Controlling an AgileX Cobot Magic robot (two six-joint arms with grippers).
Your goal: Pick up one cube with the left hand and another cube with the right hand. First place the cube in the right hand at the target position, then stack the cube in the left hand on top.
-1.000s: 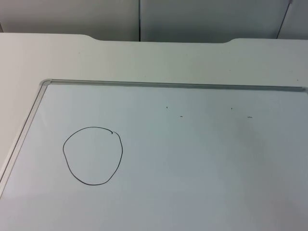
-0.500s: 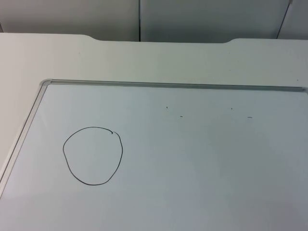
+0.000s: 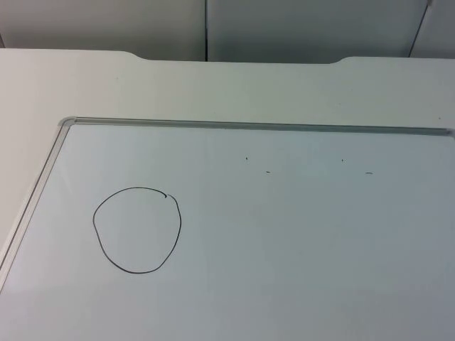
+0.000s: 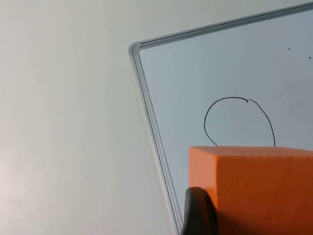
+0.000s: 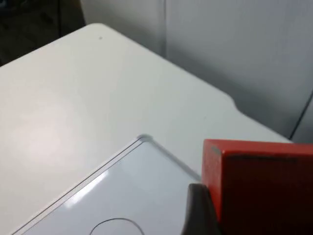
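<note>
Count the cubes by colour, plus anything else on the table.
Orange cube: 1, in the left gripper
Red cube: 1, in the right gripper
Whiteboard: 1, lying on the table
Drawn circle: 1, on the whiteboard, nothing inside it
Total: 4

You are looking down at a white table [image 3: 213, 89] that ends at a grey wall [image 3: 284, 28]. A whiteboard [image 3: 284, 241] with a thin silver rim lies flat on the table. On the board you can see a black circle [image 3: 136, 230] drawn by hand — it sits near the board's left edge. A few tiny black marks [image 3: 268, 171] sit further right — well apart from the circle
</note>
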